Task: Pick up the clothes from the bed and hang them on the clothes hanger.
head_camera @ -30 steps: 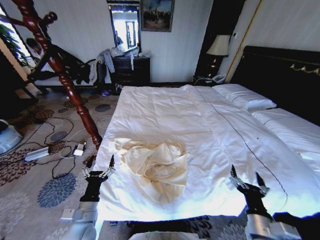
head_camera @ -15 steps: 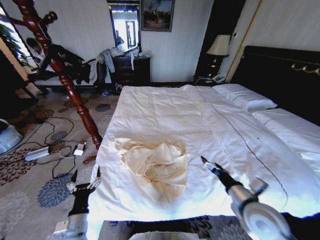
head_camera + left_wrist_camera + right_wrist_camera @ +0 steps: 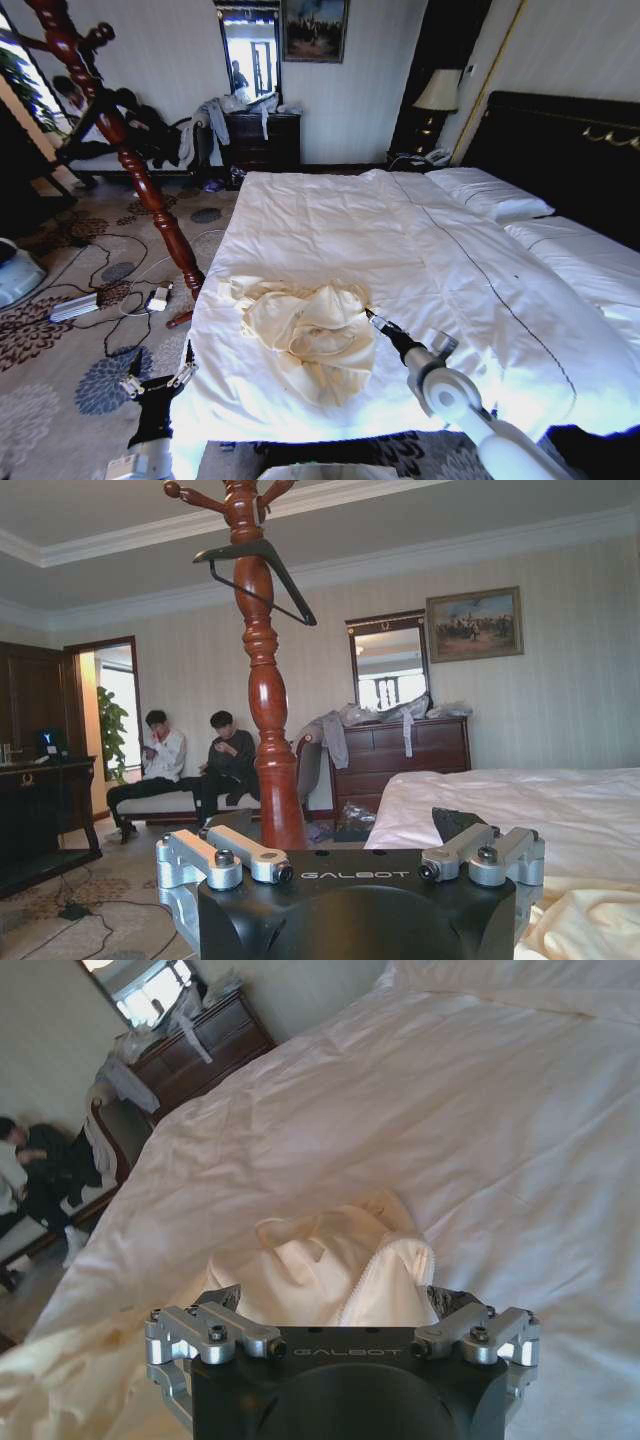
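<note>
The clothes [image 3: 310,335] are a crumpled cream heap near the front left of the white bed [image 3: 400,240]. My right gripper [image 3: 372,318] reaches in from the right and is open. In the right wrist view its fingers [image 3: 455,1305] straddle a raised fold of the clothes [image 3: 330,1260]. Raised above bed height by the bed's front left corner, my left gripper [image 3: 155,378] is open and holds nothing. The left wrist view looks up past that gripper [image 3: 345,835] at the black clothes hanger [image 3: 230,550], which hangs at the top of a red wooden coat stand [image 3: 262,730].
The coat stand [image 3: 130,160] rises from the carpet left of the bed. Cables and a power strip [image 3: 75,305] lie on the floor there. A dark dresser [image 3: 262,140] stands against the far wall, and the black headboard [image 3: 570,150] runs along the right.
My right arm swung in from the bed's front right to the edge of the clothes. The left gripper sank lower and to the left, off the bed's corner.
</note>
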You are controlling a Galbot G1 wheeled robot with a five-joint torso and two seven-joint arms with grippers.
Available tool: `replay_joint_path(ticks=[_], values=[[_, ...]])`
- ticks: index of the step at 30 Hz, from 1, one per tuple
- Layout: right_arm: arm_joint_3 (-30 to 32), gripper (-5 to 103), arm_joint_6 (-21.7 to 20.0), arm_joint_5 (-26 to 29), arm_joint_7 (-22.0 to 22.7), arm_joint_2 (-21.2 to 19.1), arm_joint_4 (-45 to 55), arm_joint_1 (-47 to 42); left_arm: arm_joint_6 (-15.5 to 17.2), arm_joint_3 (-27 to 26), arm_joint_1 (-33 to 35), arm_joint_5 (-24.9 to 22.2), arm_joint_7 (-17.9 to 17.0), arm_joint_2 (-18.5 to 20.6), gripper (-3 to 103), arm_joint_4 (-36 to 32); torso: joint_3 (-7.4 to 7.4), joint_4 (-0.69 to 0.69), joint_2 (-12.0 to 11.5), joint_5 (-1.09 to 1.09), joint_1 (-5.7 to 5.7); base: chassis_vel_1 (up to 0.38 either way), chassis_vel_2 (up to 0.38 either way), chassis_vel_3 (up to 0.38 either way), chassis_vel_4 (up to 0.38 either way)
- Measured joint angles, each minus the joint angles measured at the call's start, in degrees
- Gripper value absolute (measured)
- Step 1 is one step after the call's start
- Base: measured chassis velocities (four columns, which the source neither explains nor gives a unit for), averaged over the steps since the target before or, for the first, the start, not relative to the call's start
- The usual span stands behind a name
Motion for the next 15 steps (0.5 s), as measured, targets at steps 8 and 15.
replay_joint_path(ticks=[8,15], values=[[-3.43,100,3.57,-11.42,-4.29,0.87,-0.39,-0.72,3.6,3.55,-0.92,-3.5,0.76,0.66,100,4.32,0.0,0.03,0.0,0.0,0.0,0.0,0.0,0.0,0.0],[8.51,100,14.45,-16.01,-10.91,0.25,-0.14,-3.92,9.0,6.65,-3.38,-16.8,2.44,5.77,100,2.82,0.0,0.01,0.0,0.02,0.0,0.0,0.0,0.0,0.0]])
